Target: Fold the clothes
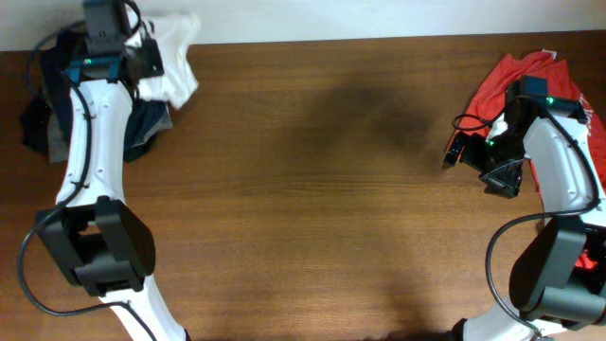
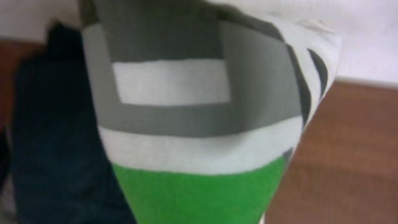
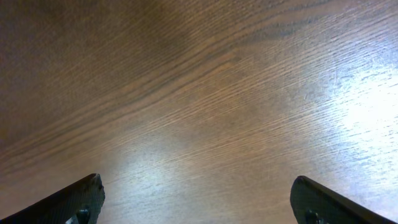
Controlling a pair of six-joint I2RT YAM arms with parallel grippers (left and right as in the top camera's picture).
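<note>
Left tool (image 1: 147, 62) at the desk's (image 1: 312, 189) far left corner, right against the bunched white shirt (image 1: 175, 52). It's pinching the shirt. In the left wrist view the white shirt (image 2: 186, 81) fills the frame, with a grey-and-white print and a green block (image 2: 199, 193) below. Dark navy garment (image 1: 147, 123) lies under and beside the shirt, also at the left (image 2: 56, 137). Red tee (image 1: 502, 76) is crumpled at the far right edge. Right tool (image 1: 459, 152) is near the tee but not touching it, fingers spread wide over bare wood (image 3: 202, 200).
</note>
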